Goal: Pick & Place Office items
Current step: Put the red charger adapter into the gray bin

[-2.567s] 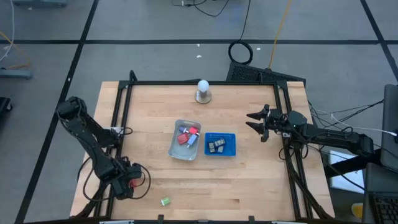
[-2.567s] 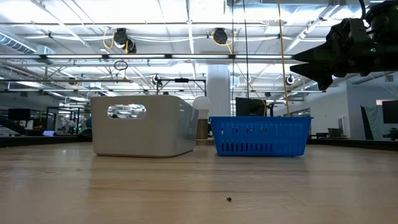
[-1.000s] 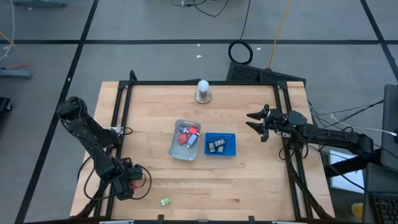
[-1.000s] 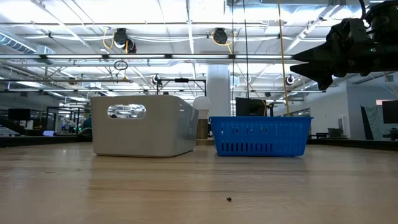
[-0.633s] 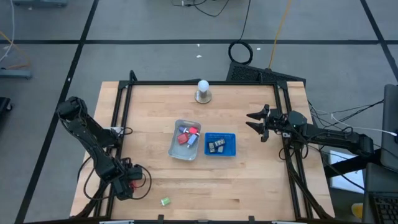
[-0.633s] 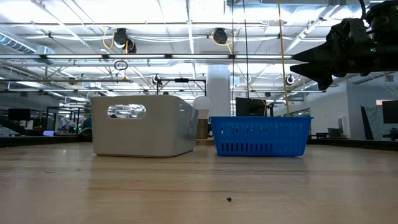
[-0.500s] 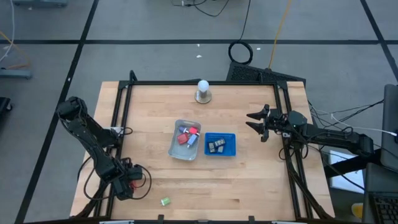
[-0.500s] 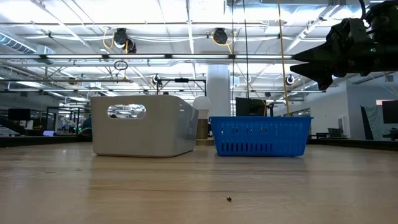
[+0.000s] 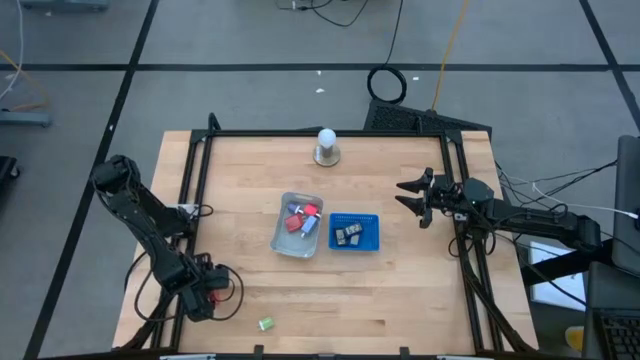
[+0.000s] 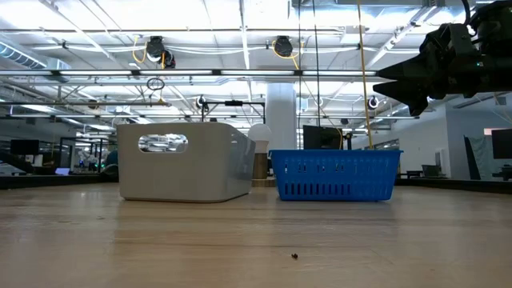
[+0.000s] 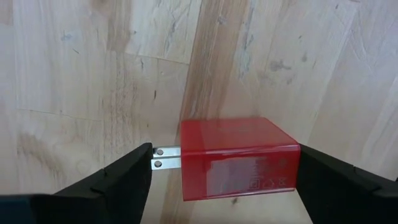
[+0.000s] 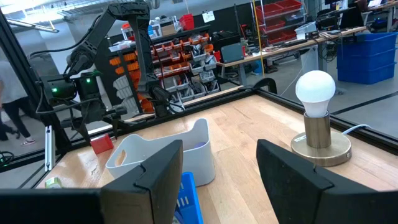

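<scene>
The left claw [image 11: 225,186] sits low over the near-left corner of the tabletop [image 9: 400,290], its 2 fingers spread on either side of a red plug adapter [image 11: 239,157] whose 2 metal prongs point toward one finger. I cannot tell for sure whether the pads touch it yet; no gap shows on the prong side. The step in hand looks like the grasp of this item. To do it well, the fingers should close squarely on the red body, not on the prongs, and the lift should go straight up before any travel.

The grey bin [image 9: 297,226] at mid-tabletop already holds red and blue office items [image 9: 302,218]; the blue basket [image 9: 354,232] just beside it holds dark ones. A small green item [image 9: 265,323] lies loose near the front edge, close to the left arm, and likely comes afterwards.

The right claw [image 9: 411,197] waits spread apart above the right side, well apart from the basket.
</scene>
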Controlling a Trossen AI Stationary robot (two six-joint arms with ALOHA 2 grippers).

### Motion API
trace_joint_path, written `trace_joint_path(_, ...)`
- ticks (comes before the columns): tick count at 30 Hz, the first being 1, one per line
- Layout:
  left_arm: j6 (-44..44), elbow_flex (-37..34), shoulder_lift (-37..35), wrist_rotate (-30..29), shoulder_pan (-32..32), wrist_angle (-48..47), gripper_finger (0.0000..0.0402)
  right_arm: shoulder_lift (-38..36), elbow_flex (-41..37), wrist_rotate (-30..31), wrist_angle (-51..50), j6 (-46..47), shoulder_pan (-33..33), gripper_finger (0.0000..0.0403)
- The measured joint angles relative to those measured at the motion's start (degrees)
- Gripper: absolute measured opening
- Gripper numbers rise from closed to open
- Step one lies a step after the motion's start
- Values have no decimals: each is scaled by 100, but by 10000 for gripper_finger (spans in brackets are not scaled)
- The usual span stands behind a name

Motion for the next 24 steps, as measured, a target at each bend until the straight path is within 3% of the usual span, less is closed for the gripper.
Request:
trace_joint_path(11, -25, -7, -309, -95, 89, -30, 333, -1, 0, -1, -2, 0, 1, 196)
trace_joint_path(24, -28, -7, -1635, -814, 739, -16, 333, -2, 0, 0, 0, 0, 1, 196)
